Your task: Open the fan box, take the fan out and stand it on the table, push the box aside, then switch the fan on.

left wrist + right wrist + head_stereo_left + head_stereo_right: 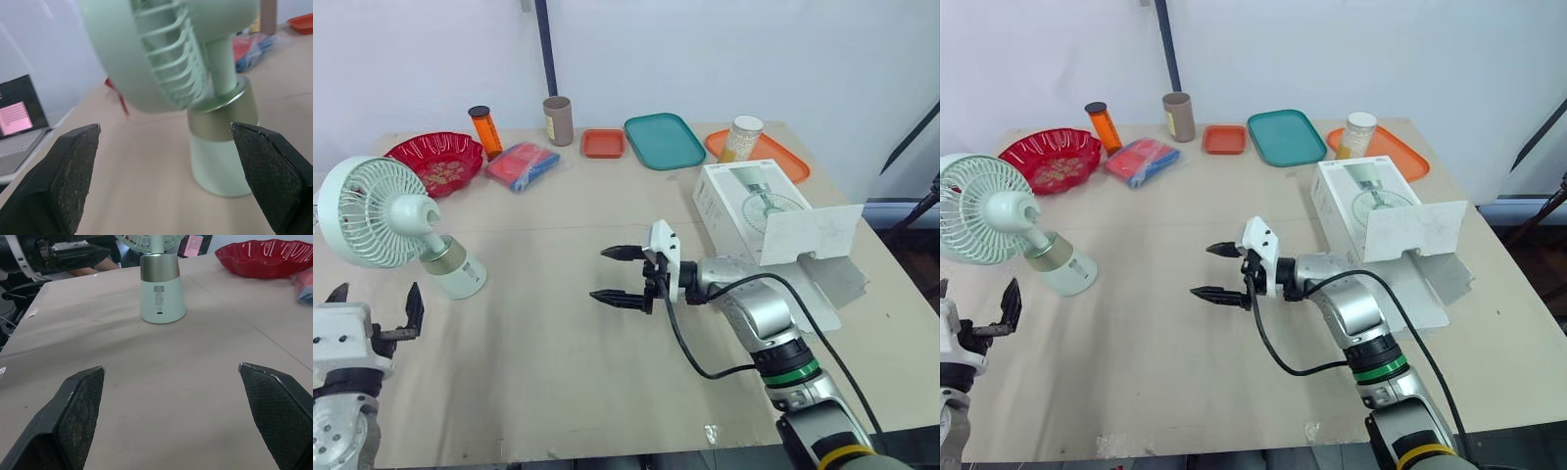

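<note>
Fan upright; box well right of it. Left gripper near fan, right gripper between them, both jaws apart. Probably best to press lightly, bracing the fan.

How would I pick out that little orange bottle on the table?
Look along the far edge of the table, on the robot's left side. Between the red bowl and the brown tube stands the orange bottle, upright and slim; its black cap sets it apart from everything nearby.
</note>
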